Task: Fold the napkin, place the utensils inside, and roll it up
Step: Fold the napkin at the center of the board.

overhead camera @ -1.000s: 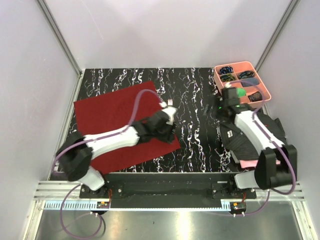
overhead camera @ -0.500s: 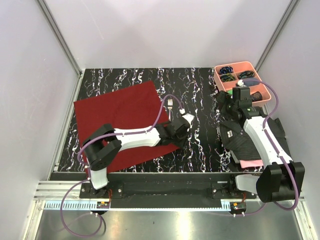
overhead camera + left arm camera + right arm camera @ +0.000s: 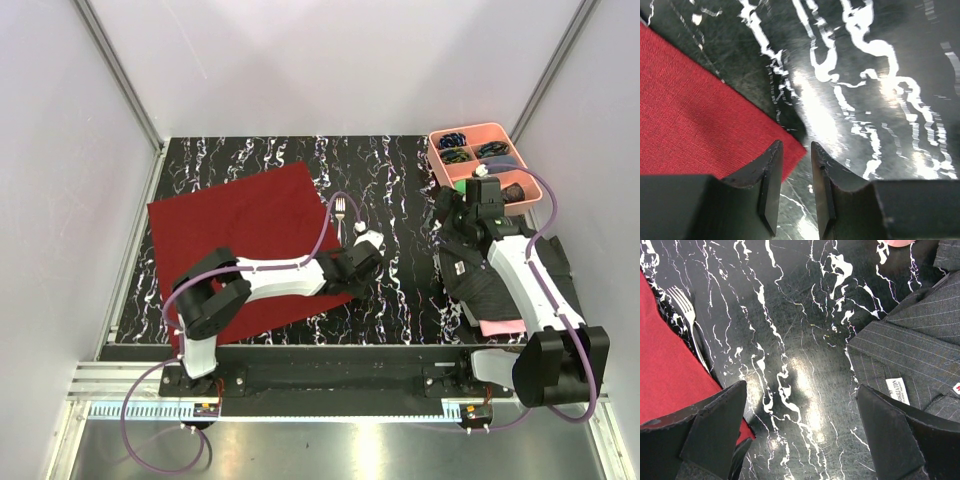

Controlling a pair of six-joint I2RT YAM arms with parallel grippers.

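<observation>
Maroon napkin (image 3: 240, 240) spread flat and unfolded on the left part of the black marbled table (image 3: 400, 270), one corner pointing right. Silver fork (image 3: 341, 210) on the bare table just beside the napkin's right edge, tines away from the arms. Left gripper (image 3: 796, 147) low at the napkin's near right corner, jaws narrowed to a slim gap, nothing clamped, red corner tip just at the left finger. Right gripper (image 3: 800, 395) spread wide and empty above bare table, between fork and dark striped shirt (image 3: 920, 345). Pink compartment tray (image 3: 440, 150) at the far right corner.
</observation>
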